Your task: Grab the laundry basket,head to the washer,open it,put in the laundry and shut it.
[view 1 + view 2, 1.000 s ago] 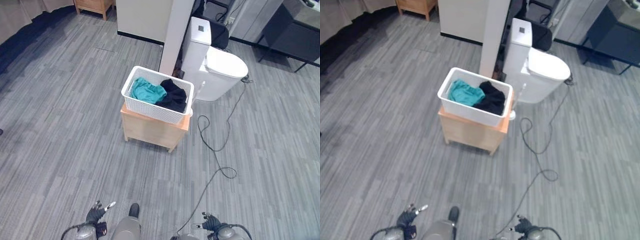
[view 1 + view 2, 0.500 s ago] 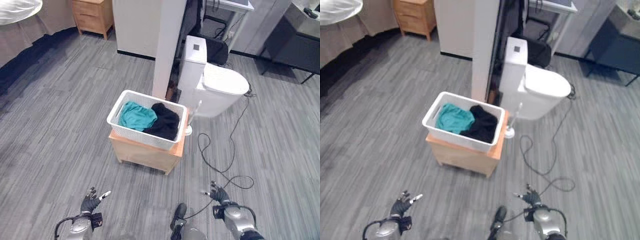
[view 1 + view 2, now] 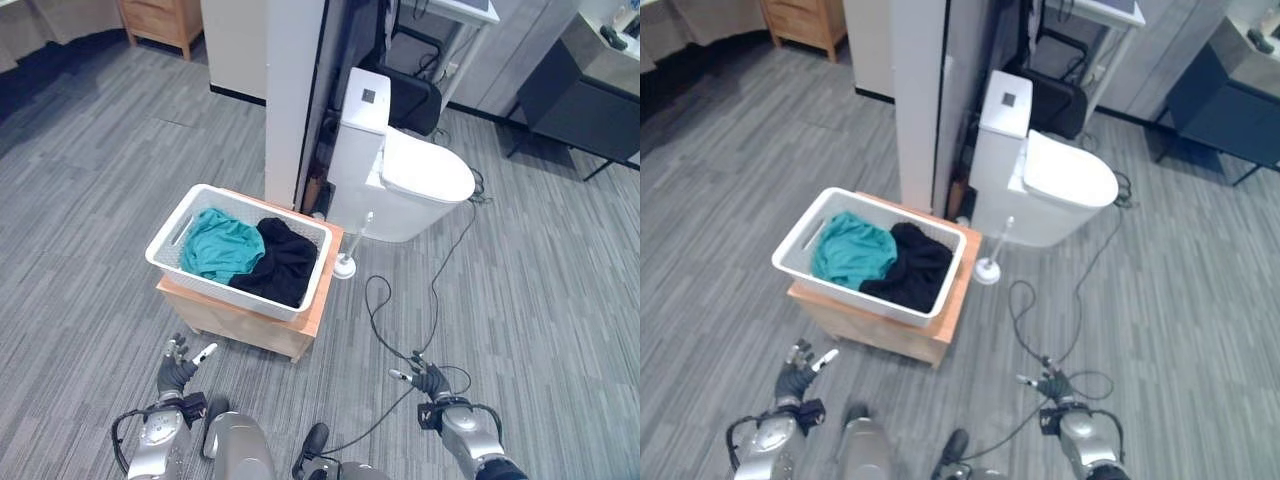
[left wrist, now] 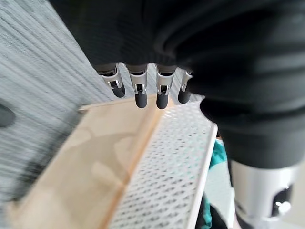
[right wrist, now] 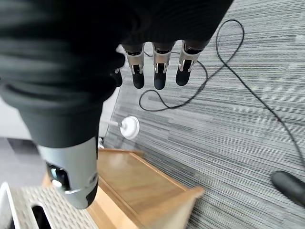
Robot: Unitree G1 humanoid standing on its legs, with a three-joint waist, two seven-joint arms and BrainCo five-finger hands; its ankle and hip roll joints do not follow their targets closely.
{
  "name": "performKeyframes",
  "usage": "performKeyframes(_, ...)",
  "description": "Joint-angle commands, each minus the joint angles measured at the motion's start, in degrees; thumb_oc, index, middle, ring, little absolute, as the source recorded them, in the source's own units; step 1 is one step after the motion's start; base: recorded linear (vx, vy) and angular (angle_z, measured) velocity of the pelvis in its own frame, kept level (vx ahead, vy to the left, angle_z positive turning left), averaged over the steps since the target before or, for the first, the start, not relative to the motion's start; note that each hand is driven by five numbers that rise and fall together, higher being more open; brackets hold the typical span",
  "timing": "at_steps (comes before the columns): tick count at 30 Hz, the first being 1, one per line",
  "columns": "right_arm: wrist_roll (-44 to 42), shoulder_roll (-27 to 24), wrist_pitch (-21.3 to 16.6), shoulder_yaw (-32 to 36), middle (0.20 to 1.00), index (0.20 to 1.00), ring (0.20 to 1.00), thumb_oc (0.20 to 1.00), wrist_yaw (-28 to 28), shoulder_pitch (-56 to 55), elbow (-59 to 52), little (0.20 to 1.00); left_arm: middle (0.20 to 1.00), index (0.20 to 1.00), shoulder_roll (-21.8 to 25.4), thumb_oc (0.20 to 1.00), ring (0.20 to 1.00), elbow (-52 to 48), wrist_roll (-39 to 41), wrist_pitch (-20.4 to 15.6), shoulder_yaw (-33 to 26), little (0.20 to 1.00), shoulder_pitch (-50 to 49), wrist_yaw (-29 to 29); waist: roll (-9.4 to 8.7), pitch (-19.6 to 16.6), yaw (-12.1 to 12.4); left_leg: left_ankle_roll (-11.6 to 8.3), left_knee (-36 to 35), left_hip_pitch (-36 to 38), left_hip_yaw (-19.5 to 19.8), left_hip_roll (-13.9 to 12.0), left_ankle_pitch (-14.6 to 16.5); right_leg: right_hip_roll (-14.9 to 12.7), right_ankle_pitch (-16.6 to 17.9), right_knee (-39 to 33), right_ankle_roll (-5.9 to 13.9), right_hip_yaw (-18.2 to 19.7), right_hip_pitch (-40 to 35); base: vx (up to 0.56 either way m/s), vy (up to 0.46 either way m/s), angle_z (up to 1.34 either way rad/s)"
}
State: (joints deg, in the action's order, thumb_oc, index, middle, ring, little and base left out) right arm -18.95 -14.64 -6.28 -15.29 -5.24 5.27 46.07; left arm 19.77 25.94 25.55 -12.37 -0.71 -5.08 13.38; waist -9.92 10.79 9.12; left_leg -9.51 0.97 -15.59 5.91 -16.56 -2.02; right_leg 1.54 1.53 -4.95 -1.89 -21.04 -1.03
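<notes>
A white perforated laundry basket (image 3: 212, 288) stands on a low wooden stand (image 3: 250, 325) just ahead of me and a little to the left. In it lie a teal cloth (image 3: 215, 245) and a black cloth (image 3: 282, 265). My left hand (image 3: 178, 368) hangs low in front of the stand's near left corner, open and holding nothing. In the left wrist view its straight fingers (image 4: 139, 91) point at the stand (image 4: 81, 162) and the basket's wall (image 4: 167, 176). My right hand (image 3: 428, 378) is open and empty over the floor, to the right of the stand (image 5: 138, 186).
A white toilet (image 3: 400, 170) stands behind the basket to the right, with a toilet brush (image 3: 345, 265) beside the stand. A white pillar (image 3: 290, 90) rises right behind the basket. There is a wooden cabinet (image 3: 160, 15) at the far left and dark furniture (image 3: 580, 90) at the far right.
The whole picture has shifted: the camera has come nearer, and the basket now sits lower and further left. Both hands show higher in the view, still open.
</notes>
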Motion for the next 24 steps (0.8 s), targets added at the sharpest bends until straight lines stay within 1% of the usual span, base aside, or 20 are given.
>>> performKeyframes(1,-1.33,-1.51,-3.07,1.34,1.0,1.0,1.0,1.0,-1.41,1.32,-1.73,1.0,1.0,1.0,3.75,1.0,1.0,-6.52,-4.05,-4.26,-3.17,1.0,-0.18,3.55,-0.59,0.02,3.74,3.59,0.84,3.0,0.55,0.15,-2.89,-4.56,-7.22,4.07,6.32,-0.51,-0.1,0.19,0.204,-0.43)
performKeyframes(2,-1.08,-1.13,-3.17,1.63,1.0,1.0,1.0,1.0,-1.49,1.41,-2.12,1.0,1.0,1.0,4.05,1.0,1.0,-11.24,-5.97,-4.18,-4.26,1.0,-1.12,3.82,-0.35,-0.52,4.21,3.47,0.14,3.43,1.45,0.46,-3.14,-4.71,-7.68,4.52,6.68,0.0,-0.85,0.35,0.375,-0.78)
performKeyframes(3,-0.42,-0.57,-3.05,2.28,1.0,1.0,1.0,1.0,-1.46,1.19,-2.48,1.0,1.0,1.0,4.89,1.0,1.0,-16.14,-8.27,-3.78,-5.09,1.0,-2.45,3.67,-0.17,-1.7,4.49,3.3,0.25,4.83,0.27,0.69,-1.98,-5.53,-8.12,5.44,7.52,-0.01,-1.62,0.36,0.451,-0.69)
performKeyframes(4,-0.09,-0.48,-2.79,2.63,1.0,1.0,1.0,1.0,-1.59,1.19,-2.86,1.0,1.0,1.0,5.35,1.0,1.0,-18.34,-9.09,-3.43,-5.44,1.0,-3.03,3.83,-0.25,-2.03,4.92,3.44,2.32,4.72,0.28,1.79,-0.8,-6.67,-7.9,6.44,7.85,0.42,-1.78,0.33,0.534,-0.34)
performKeyframes(5,0.33,0.02,-2.18,3.01,1.0,1.0,1.0,1.0,-2.24,2.04,-3.02,1.0,1.0,1.0,6.31,1.0,1.0,-22.31,-10.47,-2.67,-6.27,1.0,-3.65,4.61,0.01,-1.97,5.8,4.25,4.56,5.38,0.24,4.09,1.6,-8.72,-7.44,8.18,8.63,1.12,-1.89,0.17,0.371,0.0)
performKeyframes(6,0.34,0.04,-2.18,3.04,1.0,1.0,1.0,1.0,-2.24,2.07,-3.01,1.0,1.0,1.0,6.32,1.0,1.0,-22.37,-10.49,-2.62,-6.28,1.0,-3.64,4.61,-0.08,-2.0,5.76,4.34,4.57,5.21,0.26,4.25,1.45,-8.86,-7.33,8.15,8.68,1.09,-1.77,0.15,0.388,-0.16)
performKeyframes(7,-0.18,1.08,-1.85,3.85,1.0,1.0,1.0,1.0,-3.12,2.92,-3.24,1.0,1.0,1.0,7.21,1.0,1.0,-26.02,-12.29,-2.01,-6.93,1.0,-3.5,5.45,-0.09,-1.92,6.2,5.09,5.26,5.45,-0.24,5.84,2.59,-10.31,-6.66,8.86,9.59,0.67,-1.7,0.06,0.162,-0.28)
performKeyframes(8,-0.17,1.12,-1.83,3.87,1.0,1.0,1.0,1.0,-3.13,2.95,-3.24,1.0,1.0,1.0,7.22,1.0,1.0,-26.17,-12.33,-1.89,-6.98,1.0,-3.55,5.47,-0.18,-1.86,6.25,5.15,5.38,5.45,-0.31,5.94,2.66,-10.43,-6.69,8.91,9.66,0.72,-1.7,0.1,0.296,-0.28)
performKeyframes(9,-0.59,1.73,-1.51,4.38,1.0,1.0,1.0,1.0,-4.15,4.33,-4.12,1.0,1.0,1.0,7.77,1.0,1.0,-30.01,-13.54,-1.55,-8.07,1.0,-3.57,6.67,-0.14,-1.85,6.8,6.06,5.61,5.72,-1.17,7.5,3.66,-11.77,-6.09,9.15,10.48,0.45,-1.49,0.04,0.149,-0.08)
performKeyframes(10,-0.58,1.76,-1.47,4.37,1.0,1.0,1.0,1.0,-4.17,4.36,-4.13,1.0,1.0,1.0,7.75,1.0,1.0,-30.18,-13.57,-1.42,-8.14,1.0,-3.64,6.68,-0.22,-1.8,6.86,6.13,5.65,5.76,-1.28,7.59,3.71,-11.88,-6.08,9.17,10.55,0.56,-1.48,0.06,0.195,-0.06)
performKeyframes(11,-0.7,2.17,-1.21,4.35,1.0,1.0,1.0,1.0,-4.49,5.05,-4.34,1.0,1.0,1.0,8.02,1.0,1.0,-32.5,-14.33,-1.22,-9.14,1.0,-3.79,7.15,-0.31,-1.83,7.32,6.47,5.75,5.89,-1.77,8.15,4.16,-12.45,-5.77,9.12,10.92,0.3,-1.36,0.05,0.089,-0.07)
performKeyframes(14,0.1,2.78,-0.32,3.2,1.0,1.0,1.0,1.0,-4.19,5.68,-6.17,1.0,1.0,1.0,9.55,1.0,1.0,-37.03,-18.39,-0.23,-12.11,1.0,-4.36,7.75,-0.79,-1.34,8.14,7.03,6.17,6.3,-2.88,9.09,5.13,-13.62,-5.16,8.89,11.57,-0.38,-1.59,0.06,0.073,-0.15)
performKeyframes(16,0.52,2.78,0.43,2.67,1.0,1.0,1.0,1.0,-3.83,5.62,-7.1,1.0,1.0,1.0,10.53,1.0,1.0,-36.72,-19.81,1.38,-12.94,1.0,-3.65,7.77,-0.96,-0.82,8.33,7.21,6.41,6.17,-3.09,9.6,5.31,-13.95,-5.1,8.71,11.68,-0.9,-1.86,0.02,0.018,-0.01)
performKeyframes(18,0.58,2.83,1.21,2.6,1.0,1.0,1.0,1.0,-3.41,6.11,-7.07,1.0,1.0,1.0,12.21,1.0,1.0,-35.95,-22.78,3.38,-13.23,1.0,-3.19,5.89,-0.96,-0.1,8.47,7.21,6.57,5.59,-2.97,9.85,5.28,-13.94,-5.03,8.7,11.72,-1.48,-1.67,0.0,0.0,0.02)
performKeyframes(19,0.59,2.86,1.24,2.66,1.0,1.0,1.0,1.0,-3.4,6.17,-7.09,1.0,1.0,1.0,12.26,1.0,1.0,-35.88,-22.81,3.4,-13.2,1.0,-3.05,5.87,-1.01,-0.07,8.4,7.22,6.63,5.48,-2.86,9.89,5.28,-13.97,-5.04,8.7,11.73,-1.59,-1.65,-0.03,-0.009,0.08)
performKeyframes(20,0.45,2.95,2.18,2.36,1.0,1.0,1.0,1.0,-2.78,6.51,-7.91,1.0,1.0,1.0,12.89,1.0,1.0,-34.2,-21.98,4.8,-12.89,1.0,-2.32,4.22,-0.92,0.91,8.39,7.22,6.45,4.81,-2.68,9.97,4.96,-13.77,-5.03,8.76,11.64,-1.9,-1.14,-0.03,-0.025,0.09)
performKeyframes(21,0.39,3.03,2.84,2.08,1.0,1.0,1.0,1.0,-2.17,6.73,-8.64,1.0,1.0,1.0,13.73,1.0,1.0,-32.66,-23.33,6.5,-13.08,1.0,-1.98,3.26,-0.9,1.41,8.33,7.16,6.32,4.55,-2.46,9.88,4.99,-13.52,-5.13,8.83,11.58,-2.06,-0.84,-0.04,-0.026,0.09)
performKeyframes(24,0.25,3.15,4.73,1.63,1.0,1.0,1.0,1.0,-1.43,7.02,-11.0,1.0,1.0,1.0,15.04,1.0,1.0,-27.86,-24.81,10.24,-12.81,1.0,0.07,2.44,-1.1,2.5,7.94,7.18,5.29,3.99,-1.98,9.69,4.15,-13.03,-5.02,8.58,11.34,-2.61,-0.15,-0.01,-0.034,0.1)
